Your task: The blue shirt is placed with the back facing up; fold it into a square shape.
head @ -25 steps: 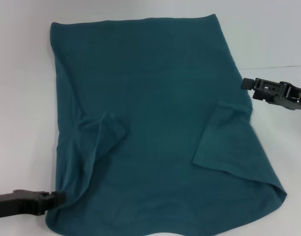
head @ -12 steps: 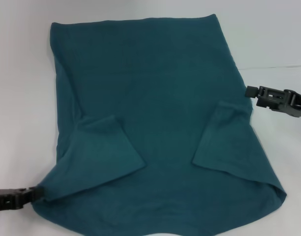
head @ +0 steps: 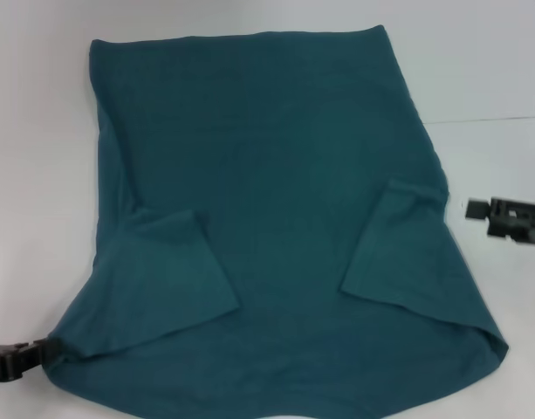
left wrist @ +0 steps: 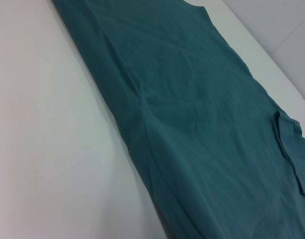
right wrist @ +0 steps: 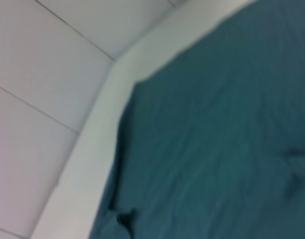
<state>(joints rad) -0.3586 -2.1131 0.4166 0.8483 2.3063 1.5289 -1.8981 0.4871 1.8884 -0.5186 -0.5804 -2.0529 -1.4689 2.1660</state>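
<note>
Early days on this fold: the blue shirt (head: 276, 227) lies flat on the white table (head: 40, 175), both sleeves tucked inward, no square yet. Its long axis runs away from the robot, hem at the far end. The left gripper (head: 23, 360) touches the near left corner, the right gripper (head: 476, 209) sits just beside the right edge; the left grips the cloth, the right is open and empty.

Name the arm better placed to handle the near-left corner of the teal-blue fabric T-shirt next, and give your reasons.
Left. The left claw sits right at that corner of the teal-blue fabric T-shirt. The right claw hangs off the shirt's right side, clear of the cloth.
</note>
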